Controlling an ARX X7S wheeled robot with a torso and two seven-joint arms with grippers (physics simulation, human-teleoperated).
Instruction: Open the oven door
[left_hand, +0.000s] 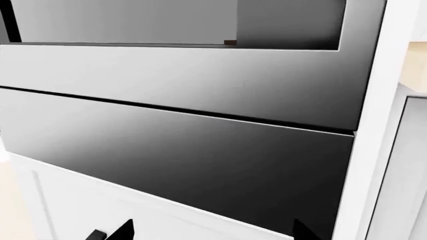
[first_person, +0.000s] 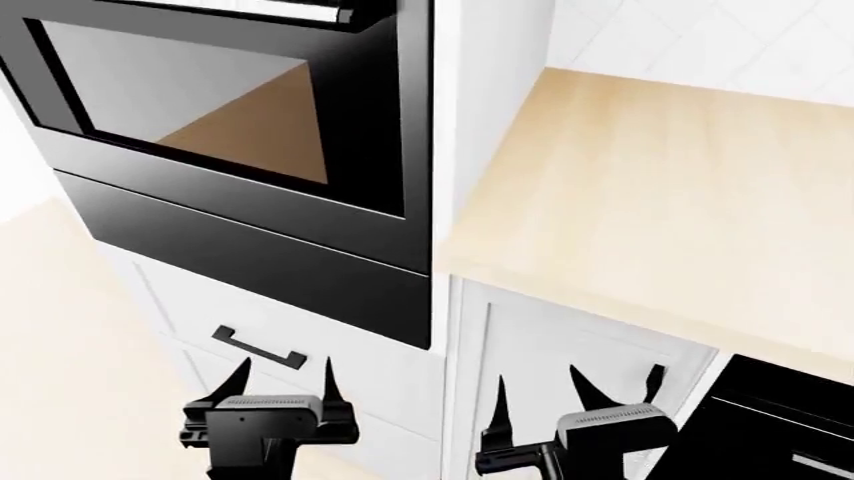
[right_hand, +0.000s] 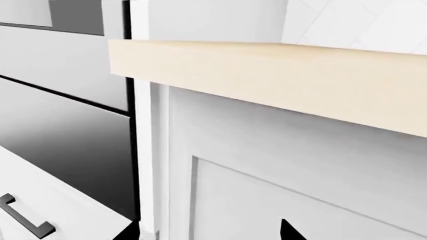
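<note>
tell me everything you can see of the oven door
The oven door is a wide glossy black panel with a large rectangular glass window and a silver bar handle along its top edge, mostly cut off in the head view. It sits shut, flush in the white cabinet column above a plain black panel. Neither gripper touches it.

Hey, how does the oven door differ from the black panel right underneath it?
The oven door has a large glass window; the black panel below is plain and windowless. The door is taller; the panel is a short strip. A silver bar handle tops the door; the panel shows none. Both are glossy black and closed.
</note>
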